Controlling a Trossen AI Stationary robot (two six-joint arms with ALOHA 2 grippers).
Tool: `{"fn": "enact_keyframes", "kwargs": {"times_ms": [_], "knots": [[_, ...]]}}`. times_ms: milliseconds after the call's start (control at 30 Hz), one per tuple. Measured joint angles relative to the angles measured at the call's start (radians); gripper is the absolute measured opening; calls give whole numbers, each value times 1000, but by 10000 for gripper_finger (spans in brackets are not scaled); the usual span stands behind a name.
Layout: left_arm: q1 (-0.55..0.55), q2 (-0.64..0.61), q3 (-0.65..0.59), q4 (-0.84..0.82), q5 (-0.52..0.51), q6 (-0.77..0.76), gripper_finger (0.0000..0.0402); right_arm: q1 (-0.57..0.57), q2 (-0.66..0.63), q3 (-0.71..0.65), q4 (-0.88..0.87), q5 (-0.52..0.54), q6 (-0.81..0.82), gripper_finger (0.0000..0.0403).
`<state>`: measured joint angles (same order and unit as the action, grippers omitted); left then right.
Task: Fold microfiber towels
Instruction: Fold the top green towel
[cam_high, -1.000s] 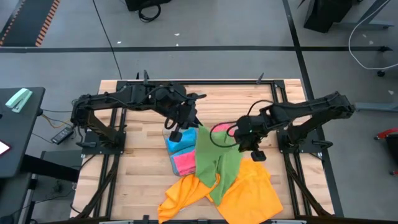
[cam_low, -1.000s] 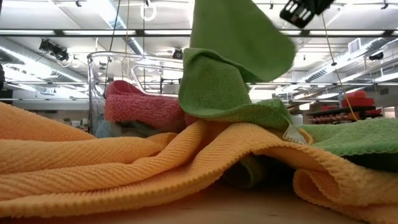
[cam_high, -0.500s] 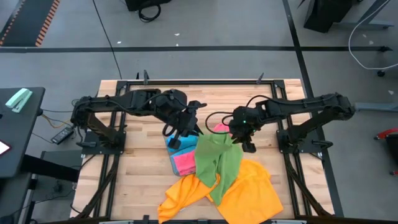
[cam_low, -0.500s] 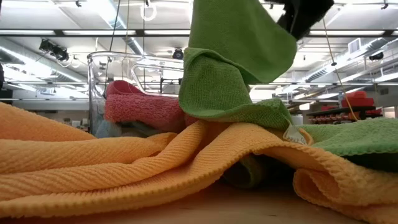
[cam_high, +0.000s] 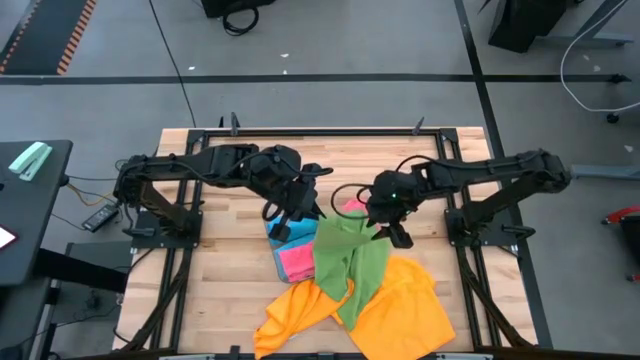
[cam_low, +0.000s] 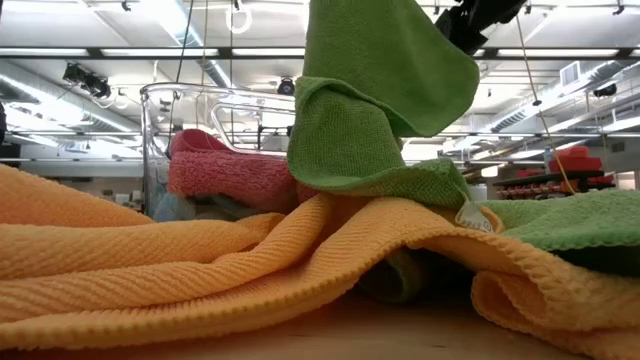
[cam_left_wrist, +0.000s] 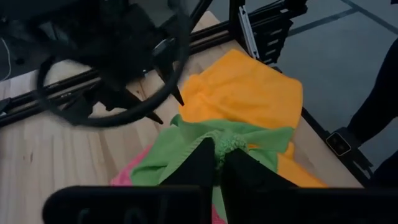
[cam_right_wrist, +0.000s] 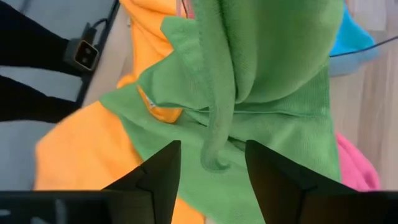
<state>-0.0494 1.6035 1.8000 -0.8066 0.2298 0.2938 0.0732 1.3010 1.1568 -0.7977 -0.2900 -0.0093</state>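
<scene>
Mid-table, the green towel (cam_high: 352, 262) hangs lengthwise from left fingers (cam_left_wrist: 200, 163).

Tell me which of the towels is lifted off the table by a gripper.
The green towel: the left gripper pinches its edge and holds it up, while the orange towels lie flat beneath and the pink and blue ones rest folded.

Green towel (cam_high: 350, 262) draped, upper edge raised, hanging crumpled over the pile. Orange towels (cam_high: 400, 310) rumpled beneath it at table's front. Pink (cam_high: 296, 262) and blue (cam_high: 292, 232) towels folded, stacked just beside the green one.
</scene>
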Motion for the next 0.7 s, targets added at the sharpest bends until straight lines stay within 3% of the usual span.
{"fn": "enact_keyframes", "kwargs": {"times_ms": [133,433,700], "knots": [[0,0,0,0,0,-2,34,42,0,-33,53,87,-14,181],[0,0,0,0,0,-3,11,45,0,-164,202,95,64,156],[9,0,0,0,-1,-3,33,68,0,-220,232,90,86,50]]}}
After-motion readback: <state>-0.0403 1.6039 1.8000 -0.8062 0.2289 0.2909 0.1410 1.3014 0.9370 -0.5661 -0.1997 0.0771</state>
